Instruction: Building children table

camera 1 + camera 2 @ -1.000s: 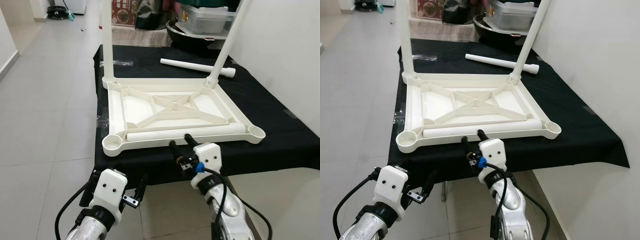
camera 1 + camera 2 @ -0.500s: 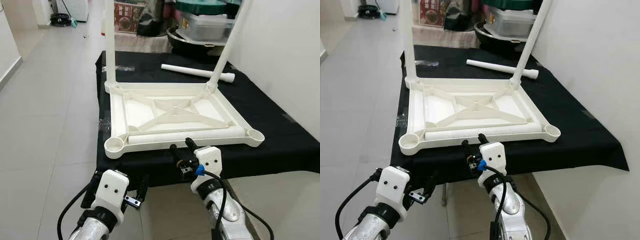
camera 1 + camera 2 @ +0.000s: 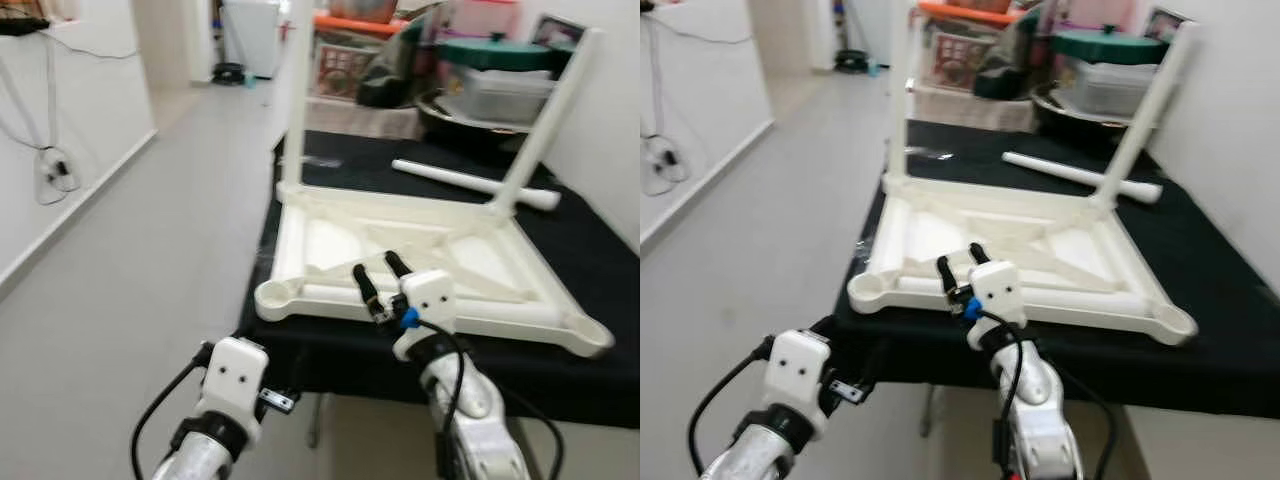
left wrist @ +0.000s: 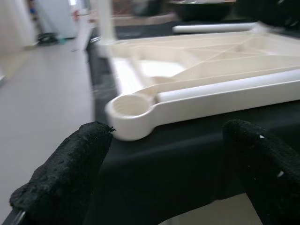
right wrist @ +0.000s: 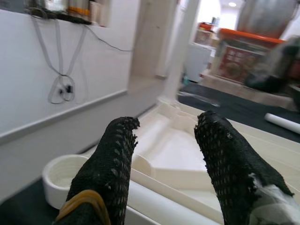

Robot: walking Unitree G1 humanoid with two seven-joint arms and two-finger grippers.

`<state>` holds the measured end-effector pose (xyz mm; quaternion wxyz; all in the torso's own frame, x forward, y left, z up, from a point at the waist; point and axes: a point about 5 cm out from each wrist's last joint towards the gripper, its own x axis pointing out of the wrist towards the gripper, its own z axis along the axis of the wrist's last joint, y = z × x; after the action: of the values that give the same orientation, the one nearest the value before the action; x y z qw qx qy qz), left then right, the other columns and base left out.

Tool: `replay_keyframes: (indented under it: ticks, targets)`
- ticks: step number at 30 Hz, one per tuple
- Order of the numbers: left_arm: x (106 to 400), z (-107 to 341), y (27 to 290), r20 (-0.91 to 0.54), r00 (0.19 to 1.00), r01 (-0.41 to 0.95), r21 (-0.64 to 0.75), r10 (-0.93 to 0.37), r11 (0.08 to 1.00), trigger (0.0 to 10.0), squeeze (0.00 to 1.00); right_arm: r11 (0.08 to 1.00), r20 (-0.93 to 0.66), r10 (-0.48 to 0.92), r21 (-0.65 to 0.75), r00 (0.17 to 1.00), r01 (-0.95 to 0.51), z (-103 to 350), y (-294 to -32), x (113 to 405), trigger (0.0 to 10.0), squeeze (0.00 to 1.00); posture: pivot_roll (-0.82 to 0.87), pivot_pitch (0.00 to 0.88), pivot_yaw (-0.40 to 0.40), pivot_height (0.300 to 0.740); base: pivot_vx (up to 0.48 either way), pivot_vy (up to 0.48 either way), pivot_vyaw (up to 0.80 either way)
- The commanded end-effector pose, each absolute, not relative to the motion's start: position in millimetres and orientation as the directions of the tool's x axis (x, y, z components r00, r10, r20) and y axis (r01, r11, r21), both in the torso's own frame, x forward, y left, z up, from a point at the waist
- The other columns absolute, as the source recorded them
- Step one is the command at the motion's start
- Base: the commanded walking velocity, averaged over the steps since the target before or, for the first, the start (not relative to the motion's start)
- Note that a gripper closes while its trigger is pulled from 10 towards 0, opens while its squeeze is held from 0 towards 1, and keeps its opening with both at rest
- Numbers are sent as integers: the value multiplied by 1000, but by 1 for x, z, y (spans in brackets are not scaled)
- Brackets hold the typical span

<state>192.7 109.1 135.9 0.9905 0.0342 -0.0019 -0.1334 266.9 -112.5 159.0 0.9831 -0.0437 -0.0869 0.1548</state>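
A white children's table top [image 3: 300, 230] lies upside down on a black-clothed table [image 3: 600, 240]. Two white legs [image 3: 297, 100] stand in its far corners. The near-left socket [image 3: 277, 297] is empty. One loose leg [image 4: 225, 86] lies inside the top along its near rim, and another [image 3: 470, 182] rests on the cloth behind. My right gripper [image 3: 375, 268] hovers open over the near rim, nothing between its fingers [image 5: 112, 164]. Lower down, in front of the table edge, my left gripper [image 4: 168, 131] is open and faces the empty socket.
Boxes, a green-lidded pot [image 3: 500, 55] and other clutter crowd the space behind the table. A white wall with a socket and cables [image 3: 55, 170] runs along the left. Open tiled floor [image 3: 150, 250] lies between that wall and the table.
The camera has swung left and the picture is blurred. My right gripper has risen from just before the near rim to above it. The left gripper stays low.
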Motion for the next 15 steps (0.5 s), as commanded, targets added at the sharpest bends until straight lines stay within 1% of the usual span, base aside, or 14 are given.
replay_keyframes:
  ticks: [1, 6, 15]
  targets:
    - [194, 133, 108, -22, 963, 269, 67, -268, 961, 10000, 0, 956, 144, 292, -85, 946, -282, 157, -116, 267, 10000, 0, 71, 6, -130, 740, 0, 0, 0]
    - [194, 132, 107, -20, 964, 266, 84, -265, 960, 10000, 0, 961, 145, 273, -95, 951, -262, 157, -119, 271, 10000, 0, 69, 8, -130, 740, 0, 0, 0]
    - [195, 128, 107, -33, 959, 284, 90, -282, 954, 10000, 0, 963, 154, 264, -101, 952, -251, 159, -121, 275, 10000, 0, 66, 18, -125, 740, 0, -316, 0]
